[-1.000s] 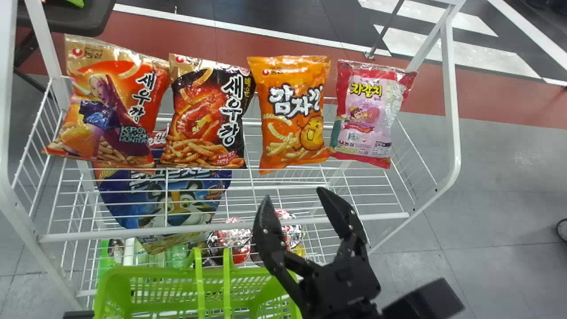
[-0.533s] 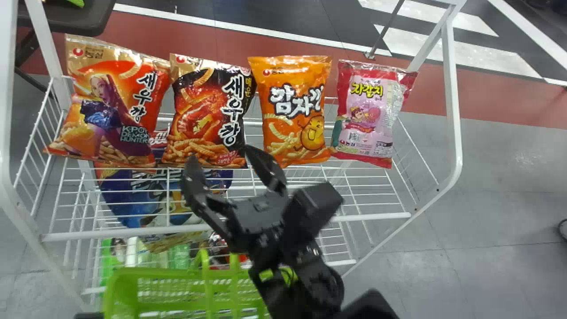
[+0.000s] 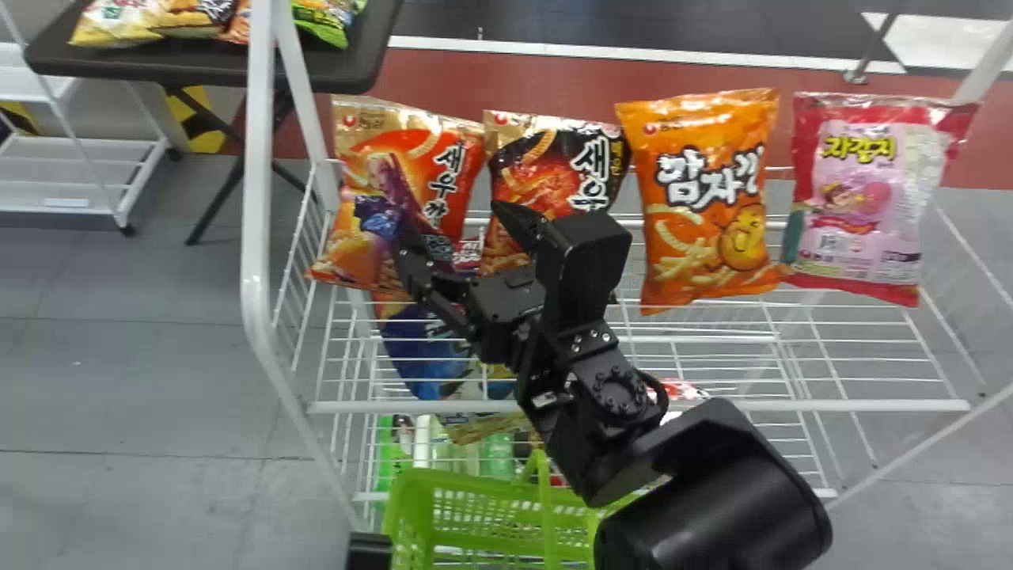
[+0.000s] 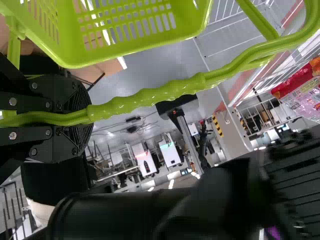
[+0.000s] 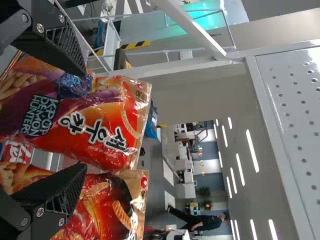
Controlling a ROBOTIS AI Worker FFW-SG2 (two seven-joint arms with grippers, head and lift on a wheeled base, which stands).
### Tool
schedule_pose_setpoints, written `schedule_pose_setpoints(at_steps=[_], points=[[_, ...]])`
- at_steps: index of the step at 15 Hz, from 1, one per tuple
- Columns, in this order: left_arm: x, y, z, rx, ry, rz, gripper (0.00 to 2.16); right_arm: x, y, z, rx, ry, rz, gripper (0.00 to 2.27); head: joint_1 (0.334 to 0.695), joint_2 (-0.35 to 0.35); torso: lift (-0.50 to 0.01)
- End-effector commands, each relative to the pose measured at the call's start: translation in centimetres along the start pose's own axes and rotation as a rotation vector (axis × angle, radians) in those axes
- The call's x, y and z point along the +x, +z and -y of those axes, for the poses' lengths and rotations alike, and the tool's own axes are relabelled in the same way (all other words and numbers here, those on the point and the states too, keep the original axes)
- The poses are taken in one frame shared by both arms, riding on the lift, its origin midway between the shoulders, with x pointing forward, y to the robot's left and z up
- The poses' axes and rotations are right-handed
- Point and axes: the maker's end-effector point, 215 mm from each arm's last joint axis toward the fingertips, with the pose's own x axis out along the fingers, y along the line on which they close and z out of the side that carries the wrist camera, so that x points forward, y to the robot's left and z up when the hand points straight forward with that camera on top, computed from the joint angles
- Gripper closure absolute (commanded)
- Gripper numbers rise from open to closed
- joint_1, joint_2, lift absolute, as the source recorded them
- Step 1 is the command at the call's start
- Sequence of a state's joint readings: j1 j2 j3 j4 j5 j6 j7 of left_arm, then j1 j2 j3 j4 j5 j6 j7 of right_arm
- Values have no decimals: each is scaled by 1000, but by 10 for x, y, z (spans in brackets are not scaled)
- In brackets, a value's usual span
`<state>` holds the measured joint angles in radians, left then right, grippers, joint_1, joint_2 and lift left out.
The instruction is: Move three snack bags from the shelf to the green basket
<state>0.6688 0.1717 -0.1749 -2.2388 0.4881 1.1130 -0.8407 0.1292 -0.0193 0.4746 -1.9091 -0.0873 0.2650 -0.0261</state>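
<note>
Shiny orange-and-red snack bag point(image 3: 419, 146) sits by the left edge of the white wire shelf point(image 3: 791, 405). The right end effector point(image 3: 451, 215) is open in front of it. The left end effector point(image 4: 82, 117) holds the green plastic basket point(image 3: 407, 495) by its handle point(image 4: 145, 97). Grabbing seems the job now; next, squeeze and lift.

We see glossy, crinkled film on the snack bags point(image 3: 696, 198), smooth, shiny plastic on the basket point(image 3: 415, 507) and its bumpy handle point(image 4: 145, 98), and smooth painted metal on the wire shelf point(image 3: 712, 405). The right gripper point(image 3: 451, 224) looks matt, its pads point(image 5: 65, 40) roughly textured; the table point(image 3: 158, 70) looks matt too.
</note>
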Motion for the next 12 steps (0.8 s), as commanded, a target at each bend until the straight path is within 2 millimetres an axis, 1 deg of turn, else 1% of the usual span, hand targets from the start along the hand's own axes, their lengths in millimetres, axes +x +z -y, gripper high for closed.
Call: schedule_pose_setpoints(at_steps=[1, 2, 4, 6, 7, 8, 9, 10, 11, 12], points=[[0, 1, -2, -3, -2, 0, 1720, 22, -7, 1, 4, 15, -39, 184, 695, -5, -48], [0, 1, -3, -2, -1, -2, 1720, 30, -11, 3, 6, 20, -60, 184, 695, 3, -48], [1, 2, -4, -4, -5, -1, 1720, 38, -18, 2, -2, 27, -92, 184, 695, 19, -48], [1, 1, -4, -6, -7, -1, 1720, 47, -32, 1, -9, 50, -140, 221, 695, 26, -48], [2, 2, -4, -3, -8, 0, 1720, 50, -41, -5, -2, 95, -172, 481, 695, 34, -48], [2, 2, -4, -3, -8, 0, 1720, 48, -56, -8, 2, 137, -235, 1322, 695, 41, -48], [2, 2, -5, -5, -6, 0, 1720, 47, -57, -11, -10, 144, -239, 1986, 695, 53, -48], [2, 2, -5, -5, -7, -1, 1720, 44, -59, -16, -21, 156, -246, 2142, 695, 61, -48], [2, 3, -5, -2, -8, 0, 1720, 42, -58, -18, -25, 157, -244, 2192, 695, 64, -48], [2, 3, -5, -1, -9, 1, 1720, 38, -54, -22, -33, 170, -235, 2196, 695, 67, -48]])
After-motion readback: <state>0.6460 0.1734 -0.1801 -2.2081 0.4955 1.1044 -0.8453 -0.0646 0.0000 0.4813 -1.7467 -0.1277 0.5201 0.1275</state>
